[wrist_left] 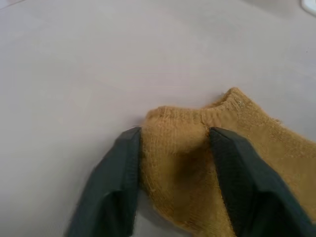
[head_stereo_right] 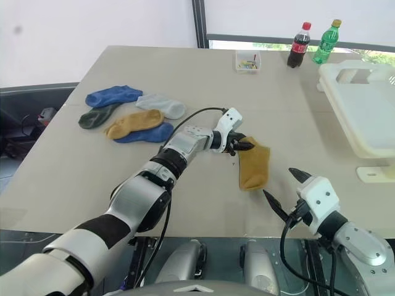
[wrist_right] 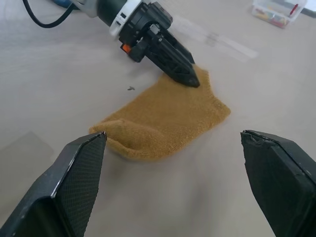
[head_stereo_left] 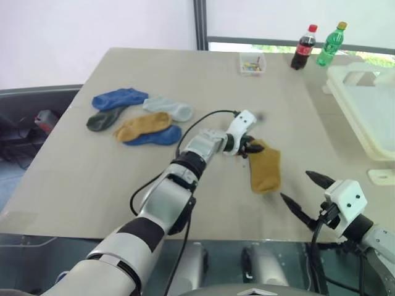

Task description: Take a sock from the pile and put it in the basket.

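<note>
**A:** Left tool (head_stereo_left: 253, 148) closing down on the cuff of the mustard sock (head_stereo_left: 266, 168), with a ridge of cloth bunched between its fingers (wrist_left: 123, 168). Lying flat on the worktop (head_stereo_left: 80, 179) otherwise, well apart from the pile (head_stereo_left: 136, 117) and short of the basket (head_stereo_right: 338, 108) off to the right.

**B:** Thin bite, though. Could slip free on the lift if only the cuff's edge is caught.

**A:** Could also drag across the worktop instead of rising, being so limp. And mind the right tool (head_stereo_left: 294, 185), gaping wide and empty, near the sock's toe end. Might snag the dangling cloth on the way to the basket.

**B:** Worth comparing views. Left wrist view gives the fold between the fingers close up, but nothing of the basket.

**A:** Head views give the route from sock to basket rim, yet leave the pinch too small to judge. Right wrist view adds the fingertips closing at the cuff, seen side-on.
</note>
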You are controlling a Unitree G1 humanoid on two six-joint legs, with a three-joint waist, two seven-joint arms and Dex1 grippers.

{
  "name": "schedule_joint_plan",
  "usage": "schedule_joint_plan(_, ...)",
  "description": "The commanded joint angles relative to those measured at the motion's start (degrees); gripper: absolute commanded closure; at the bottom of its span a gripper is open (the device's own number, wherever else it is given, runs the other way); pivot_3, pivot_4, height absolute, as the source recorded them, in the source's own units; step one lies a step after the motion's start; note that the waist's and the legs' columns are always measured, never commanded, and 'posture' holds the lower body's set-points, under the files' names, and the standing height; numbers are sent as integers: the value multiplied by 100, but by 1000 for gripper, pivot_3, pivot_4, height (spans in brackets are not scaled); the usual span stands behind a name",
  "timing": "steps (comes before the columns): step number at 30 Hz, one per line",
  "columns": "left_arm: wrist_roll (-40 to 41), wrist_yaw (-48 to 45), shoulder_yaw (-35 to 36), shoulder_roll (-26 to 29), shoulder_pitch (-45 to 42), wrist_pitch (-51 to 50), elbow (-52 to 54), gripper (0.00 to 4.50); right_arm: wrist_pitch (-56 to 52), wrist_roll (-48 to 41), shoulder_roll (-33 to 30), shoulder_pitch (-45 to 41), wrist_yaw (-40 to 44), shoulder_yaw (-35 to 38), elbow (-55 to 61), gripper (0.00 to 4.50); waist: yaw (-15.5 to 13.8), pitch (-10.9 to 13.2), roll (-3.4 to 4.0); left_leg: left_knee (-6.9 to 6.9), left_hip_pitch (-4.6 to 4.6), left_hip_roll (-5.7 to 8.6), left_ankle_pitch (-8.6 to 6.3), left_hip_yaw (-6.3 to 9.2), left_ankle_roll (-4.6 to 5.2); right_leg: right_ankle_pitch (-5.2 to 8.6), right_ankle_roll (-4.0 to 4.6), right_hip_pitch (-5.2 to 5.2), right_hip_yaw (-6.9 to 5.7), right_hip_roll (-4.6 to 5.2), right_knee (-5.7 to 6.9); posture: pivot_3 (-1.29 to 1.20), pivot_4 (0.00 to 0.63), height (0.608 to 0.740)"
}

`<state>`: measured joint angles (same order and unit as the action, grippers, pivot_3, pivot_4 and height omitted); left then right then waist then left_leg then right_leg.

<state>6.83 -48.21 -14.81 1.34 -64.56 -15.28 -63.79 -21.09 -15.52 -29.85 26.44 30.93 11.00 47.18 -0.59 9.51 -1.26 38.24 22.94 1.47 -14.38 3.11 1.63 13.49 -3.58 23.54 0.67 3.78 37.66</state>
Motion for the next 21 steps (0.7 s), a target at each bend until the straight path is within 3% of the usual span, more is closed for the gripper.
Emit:
schedule_joint_plan(1, 41, -289, 303, 104, -53, -132, -16, 4314, 108, 102, 69, 80, -139, 1, 288, 0, 0, 1, -1, 1, 1, 0, 0, 0, 0, 0, 0, 0, 0, 0, 0, 0, 150, 740)
schedule_joint_plan(6, 243, -530, 685, 571, 402, -937, 805, 4428, 195, 193, 71, 64, -109, -120, 167, 0, 81, 0, 1, 2, -2, -3, 0, 0, 0, -2, 2, 0, 2, -1, 5, 0, 150, 740)
schedule_joint_plan(11, 759, 5, 1234, 1375, 2152, -2921, 4211, 4428, 274, 167, -45, -161, 99, -274, -172, 0, 135, 0, 1, 0, -8, -21, 0, -2, 0, -12, 20, 0, 9, -2, 12, 0, 150, 740)
schedule_joint_plan(15, 1133, 1014, 2015, 1585, 3539, -4583, 6790, 4428, 264, 17, -161, -363, 327, -311, -393, 0, 201, 0, 7, -2, -17, -40, -1, -4, -3, -13, 24, 1, 18, 0, 18, 0, 150, 740)
schedule_joint_plan(21, 1602, 1823, 2978, 1487, 4630, -5939, 8725, 4428, 144, -221, -322, -685, 650, -467, -558, 0, 57, 0, 10, 4, -21, -32, -1, 6, -3, -13, 24, -8, 5, 8, 18, 0, 150, 740)
